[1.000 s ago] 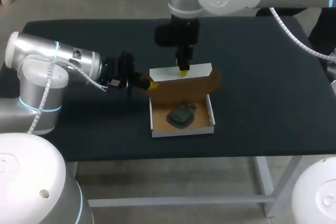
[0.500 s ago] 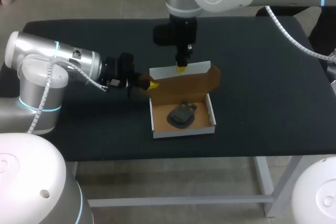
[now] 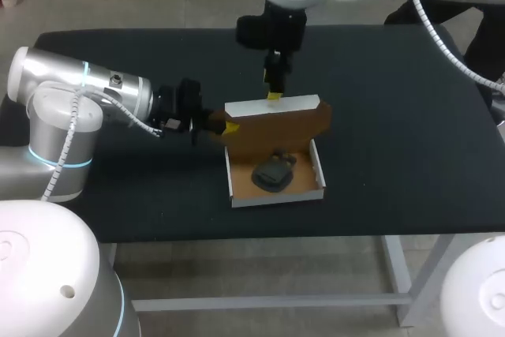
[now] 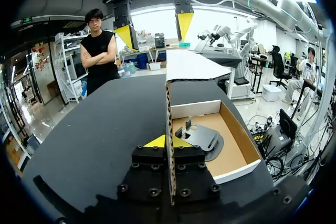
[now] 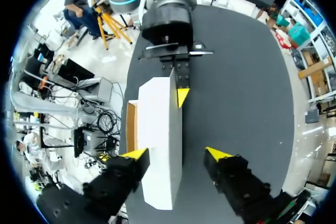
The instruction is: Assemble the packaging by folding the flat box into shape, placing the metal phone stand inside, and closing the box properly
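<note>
Cardboard, brown inside and white outside: the box [image 3: 276, 195] is sitting open near the middle of the black desk [image 3: 410, 132], its shallow tray facing up. The lid [image 3: 280, 128] is standing upright along the tray's far side, its brown inner face turned toward the tray. A white flap [image 3: 272, 106] is lying bent over flat at the lid's upper edge. The dark metal phone stand [image 3: 272, 173] is lying inside the tray on the brown floor, close to the middle. The left gripper [image 3: 229, 127] is sitting low over the desk at the box's left. Its fingers are pinching narrowly on the lid's side edge, one yellow tip on each face of the cardboard. The right gripper [image 3: 274, 96] is hanging just above the flap, pointing down. Its fingers are spread wide, with the flap below the gap between them.
</note>
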Controlling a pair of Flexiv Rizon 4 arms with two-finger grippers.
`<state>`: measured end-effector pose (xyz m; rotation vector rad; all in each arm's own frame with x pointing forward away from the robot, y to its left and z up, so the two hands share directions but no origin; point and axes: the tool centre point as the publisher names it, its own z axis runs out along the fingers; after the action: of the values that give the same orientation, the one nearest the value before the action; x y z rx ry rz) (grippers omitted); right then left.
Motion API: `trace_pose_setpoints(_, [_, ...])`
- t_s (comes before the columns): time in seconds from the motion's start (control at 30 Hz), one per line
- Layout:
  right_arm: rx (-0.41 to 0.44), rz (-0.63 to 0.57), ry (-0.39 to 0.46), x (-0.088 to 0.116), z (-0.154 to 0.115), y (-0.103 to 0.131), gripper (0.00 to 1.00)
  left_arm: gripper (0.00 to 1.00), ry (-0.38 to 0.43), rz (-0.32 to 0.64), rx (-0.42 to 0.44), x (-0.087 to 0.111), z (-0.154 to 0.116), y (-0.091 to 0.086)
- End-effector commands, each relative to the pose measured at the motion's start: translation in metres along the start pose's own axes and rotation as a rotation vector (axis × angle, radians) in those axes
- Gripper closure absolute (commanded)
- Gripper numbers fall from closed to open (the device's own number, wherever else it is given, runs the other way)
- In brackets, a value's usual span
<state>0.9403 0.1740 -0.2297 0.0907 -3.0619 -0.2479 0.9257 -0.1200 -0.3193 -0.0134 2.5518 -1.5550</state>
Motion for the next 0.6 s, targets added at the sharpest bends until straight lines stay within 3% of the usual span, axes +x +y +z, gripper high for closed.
trace_pose_setpoints(0.03, [-0.08,0.084,-0.037,0.007,-0.018,-0.012,0.0,1.0,0.001,0.0,0.0,0.0,0.0,0.0])
trace_pose_setpoints(0.2, [-0.16,0.157,-0.088,0.007,-0.035,-0.017,0.0,1.0,0.001,0.0,0.0,0.0,0.0,0.0])
trace_pose_setpoints(0.6, [-0.16,0.157,-0.088,0.007,-0.035,-0.017,0.0,1.0,0.001,0.0,0.0,0.0,0.0,0.0])
